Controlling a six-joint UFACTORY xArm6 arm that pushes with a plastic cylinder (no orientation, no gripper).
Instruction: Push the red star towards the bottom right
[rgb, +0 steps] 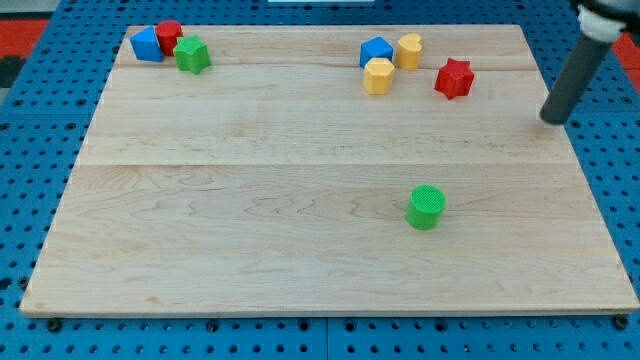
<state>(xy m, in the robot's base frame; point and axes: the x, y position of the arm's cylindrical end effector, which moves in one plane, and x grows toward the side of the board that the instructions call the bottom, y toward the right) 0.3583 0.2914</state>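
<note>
The red star (453, 78) sits near the view's top right of the wooden board (250, 230). My tip (552, 120) is to the right of the star and a little below it, well apart from it, near the board's right edge. The dark rod rises from the tip toward the view's top right corner.
A blue block (376, 50) and two yellow blocks (408, 50) (378, 75) cluster left of the star. A green cylinder (426, 207) stands lower, right of centre. At top left are a blue block (146, 44), a red cylinder (168, 36) and a green block (192, 55).
</note>
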